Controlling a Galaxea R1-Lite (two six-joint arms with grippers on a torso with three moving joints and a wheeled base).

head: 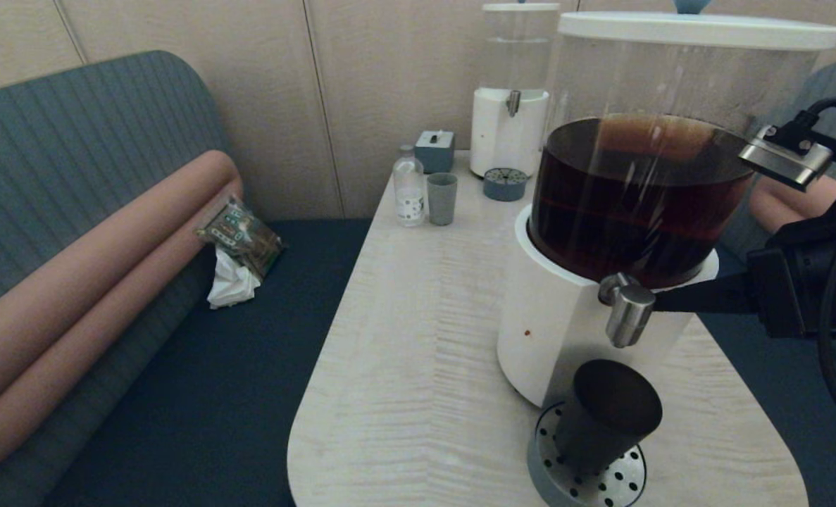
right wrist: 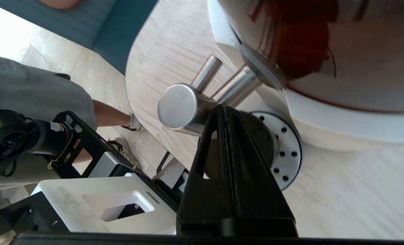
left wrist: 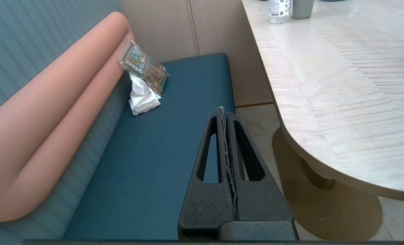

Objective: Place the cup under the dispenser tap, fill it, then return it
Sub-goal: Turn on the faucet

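Your right gripper [right wrist: 225, 108] is pressed shut, fingers together with nothing between them, its tip right at the tap [head: 627, 308] from the robot's right side. Your left gripper [left wrist: 224, 112] is also closed and empty, parked off the table [head: 418, 338] over the bench seat.

The cup [head: 604, 415] stands on the perforated drip tray [head: 555, 479] below the spout, upright.

Watch these risks. If you push the tap sideways rather than along its travel, the closed tip may slide off the round steel and nothing pours. A hard shove could shift the dispenser [head: 565, 338] on its base. If the cup sits off-centre, the dark liquid could miss its mouth and splash the tray. Hold the tap open too long and it overflows.

No writing is legible; the bottle [head: 409, 189] label and the packet [head: 240, 236] on the bench are too small to read.
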